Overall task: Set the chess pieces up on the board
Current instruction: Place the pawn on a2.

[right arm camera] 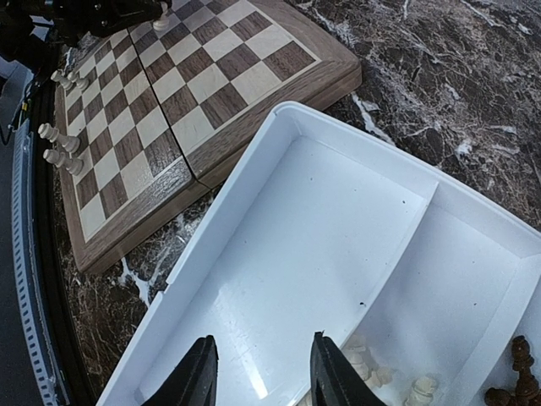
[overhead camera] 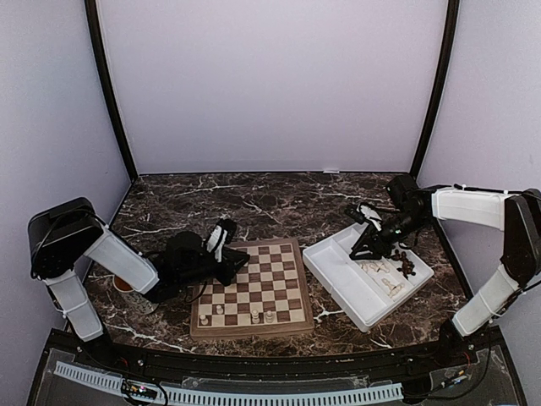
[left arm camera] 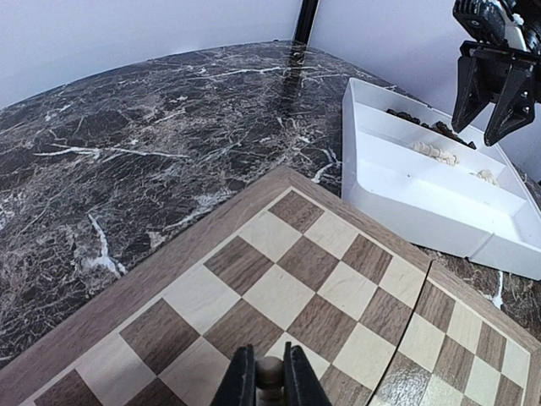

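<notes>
Top view: placing step in hand. Left gripper (overhead camera: 226, 241) over the far left corner of the board (overhead camera: 279, 296); standing pale pieces (overhead camera: 254, 316) on near rank.
Left wrist: jaws clamped on one pale piece (left arm camera: 270, 370); next, set down upright, release.
Right wrist: right gripper (right arm camera: 264, 355) parted, empty, above the bare compartment of the white tray (right arm camera: 321, 237); loose pale pieces (right arm camera: 363, 365) just beyond; next, pinch one.

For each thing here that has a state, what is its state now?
left gripper: shut on a pale piece
right gripper: open, above the white tray
board: unfolded, lying flat
pale pieces on board: standing upright
pieces in tray: loose, pale and dark in separate compartments
</notes>
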{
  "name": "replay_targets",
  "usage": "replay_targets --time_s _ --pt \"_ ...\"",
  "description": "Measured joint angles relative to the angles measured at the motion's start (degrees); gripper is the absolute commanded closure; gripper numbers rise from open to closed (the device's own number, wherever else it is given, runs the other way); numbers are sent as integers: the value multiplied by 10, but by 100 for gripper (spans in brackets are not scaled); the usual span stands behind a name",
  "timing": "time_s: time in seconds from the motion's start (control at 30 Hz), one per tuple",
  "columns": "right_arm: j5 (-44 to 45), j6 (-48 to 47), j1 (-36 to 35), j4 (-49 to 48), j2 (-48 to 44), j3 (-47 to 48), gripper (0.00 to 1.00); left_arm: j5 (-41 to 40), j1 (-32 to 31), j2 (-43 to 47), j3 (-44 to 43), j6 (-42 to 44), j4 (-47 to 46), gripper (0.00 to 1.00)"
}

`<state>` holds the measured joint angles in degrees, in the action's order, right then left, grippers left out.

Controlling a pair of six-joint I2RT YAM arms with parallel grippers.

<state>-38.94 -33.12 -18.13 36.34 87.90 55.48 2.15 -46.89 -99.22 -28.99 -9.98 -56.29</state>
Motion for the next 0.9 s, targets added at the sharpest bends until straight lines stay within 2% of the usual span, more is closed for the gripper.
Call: replay_targets --time_s 0.17,0.37,0.6,0.9 --pt "2 0 0 -1 0 0 61 -6 0 -18 -14 -3 8 93" --pt "2 0 0 -1 0 0 61 -7 0 -21 -19 -6 19 83" --pt "2 0 0 -1 0 0 61 -7 0 -19 -25 -7 65 78" --pt "2 0 0 -1 0 0 61 -7 0 40 -27 -6 125 70"
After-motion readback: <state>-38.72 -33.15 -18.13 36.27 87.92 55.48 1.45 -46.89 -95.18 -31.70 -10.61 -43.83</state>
